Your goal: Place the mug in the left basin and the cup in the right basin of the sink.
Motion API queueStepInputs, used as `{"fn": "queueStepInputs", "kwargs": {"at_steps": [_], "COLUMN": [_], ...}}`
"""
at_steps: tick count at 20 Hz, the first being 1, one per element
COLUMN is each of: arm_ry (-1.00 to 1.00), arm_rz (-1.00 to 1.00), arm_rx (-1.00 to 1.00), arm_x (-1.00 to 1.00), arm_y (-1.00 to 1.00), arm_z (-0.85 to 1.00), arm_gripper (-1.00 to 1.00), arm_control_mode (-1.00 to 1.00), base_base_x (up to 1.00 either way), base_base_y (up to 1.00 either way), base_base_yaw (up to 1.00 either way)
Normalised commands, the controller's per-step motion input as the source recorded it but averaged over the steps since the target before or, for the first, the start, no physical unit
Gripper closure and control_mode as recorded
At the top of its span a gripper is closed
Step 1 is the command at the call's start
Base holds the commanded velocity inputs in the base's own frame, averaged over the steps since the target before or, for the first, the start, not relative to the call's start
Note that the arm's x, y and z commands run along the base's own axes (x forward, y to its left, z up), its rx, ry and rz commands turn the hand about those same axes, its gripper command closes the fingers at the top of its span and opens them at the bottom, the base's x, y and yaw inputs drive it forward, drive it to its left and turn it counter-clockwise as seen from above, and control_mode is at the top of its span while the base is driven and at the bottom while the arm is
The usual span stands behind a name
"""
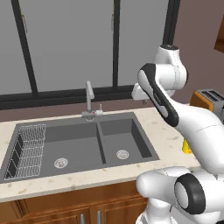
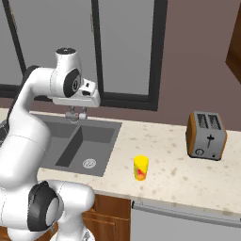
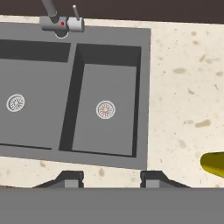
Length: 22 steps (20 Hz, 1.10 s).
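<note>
The yellow cup [image 2: 140, 168] stands upright on the speckled counter to the right of the sink [image 1: 144, 127]; its edge also shows as the cup [image 3: 214, 164] in the hand view and the cup [image 1: 187, 147] behind my arm. My gripper [image 3: 111, 178] hangs high over the sink's front rim, near the right basin [image 3: 109, 131], open, with nothing between its fingers. From the right base view the gripper [image 2: 76, 115] points straight down. The left basin [image 1: 78, 142] has a wire rack [image 1: 28, 151] at its left end. The right basin [image 1: 120, 138] holds nothing. The mug is out of view.
A slim silver faucet [image 1: 89, 98] rises behind the divider between the basins. A toaster [image 2: 206, 136] stands on the counter at the far right. A dark-framed window runs along the back wall. Bare counter [image 2: 174, 174] surrounds the cup.
</note>
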Motion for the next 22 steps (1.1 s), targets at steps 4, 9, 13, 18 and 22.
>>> {"fn": "queueStepInputs", "kwargs": {"at_steps": [4, 9, 13, 18, 22], "arm_ry": [0.00, 0.00, 0.00, 0.00, 0.01], "arm_rz": [0.00, 0.00, 0.00, 0.00, 0.00], "arm_rx": [0.00, 0.00, 0.00, 0.00, 0.00], "arm_x": [0.00, -0.07, -0.13, -0.21, -0.24], "arm_y": [-0.01, -0.26, -0.37, -0.39, -0.46], "arm_z": [0.00, 0.00, 0.00, 0.00, 0.00], "arm_gripper": [-1.00, -1.00, -1.00, -1.00, -1.00], "arm_control_mode": [-1.00, -1.00, -1.00, -1.00, -1.00], "base_base_x": [0.00, 0.00, 0.00, 0.00, 0.00], "base_base_y": [0.00, 0.00, 0.00, 0.00, 0.00], "base_base_yaw": [0.00, 0.00, 0.00, 0.00, 0.00]}}
